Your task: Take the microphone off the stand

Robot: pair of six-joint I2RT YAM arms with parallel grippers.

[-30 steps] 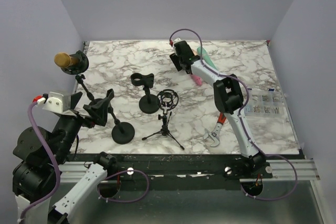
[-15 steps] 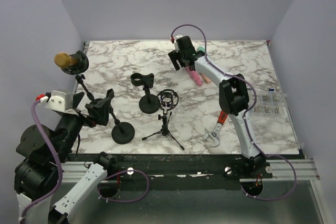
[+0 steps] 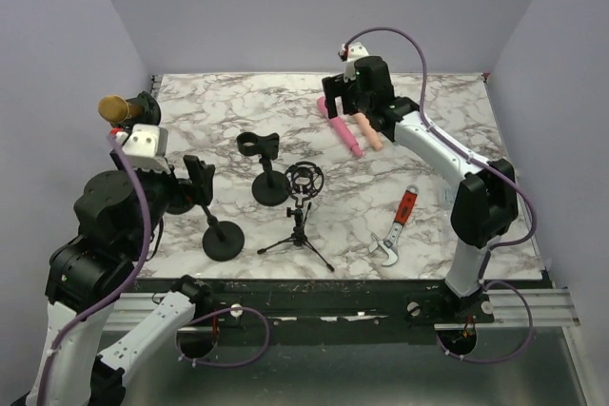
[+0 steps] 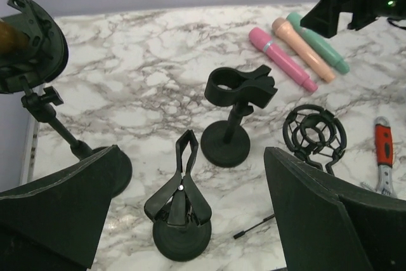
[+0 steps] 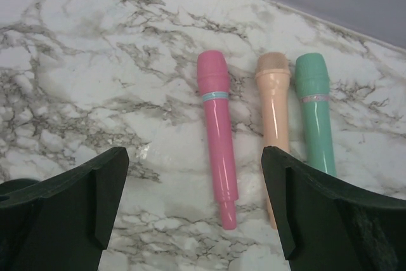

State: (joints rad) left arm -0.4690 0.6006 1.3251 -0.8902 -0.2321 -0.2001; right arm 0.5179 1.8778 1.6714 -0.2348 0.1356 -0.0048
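A white table (image 3: 238,102) veined with grey marbling fills the middle of the scene. Behind the table's far edge rises a plain pale-lavender back wall (image 3: 314,7). A left wall (image 3: 48,64) and a right wall (image 3: 561,92) of the same colour flank the table. Along the table's near edge runs a black strip (image 3: 362,289), with a silver metal rail (image 3: 533,306) just below it. Beneath the table's near side lies a dull grey-green floor (image 3: 381,368). The light is soft and even, throwing only faint shadows on the table.

Smooth, glossy plastic: the pink microphone (image 5: 217,131), peach microphone (image 5: 274,125) and green microphone (image 5: 315,112); smooth marble-patterned tabletop (image 3: 238,106); matt black clip stand (image 4: 240,88).
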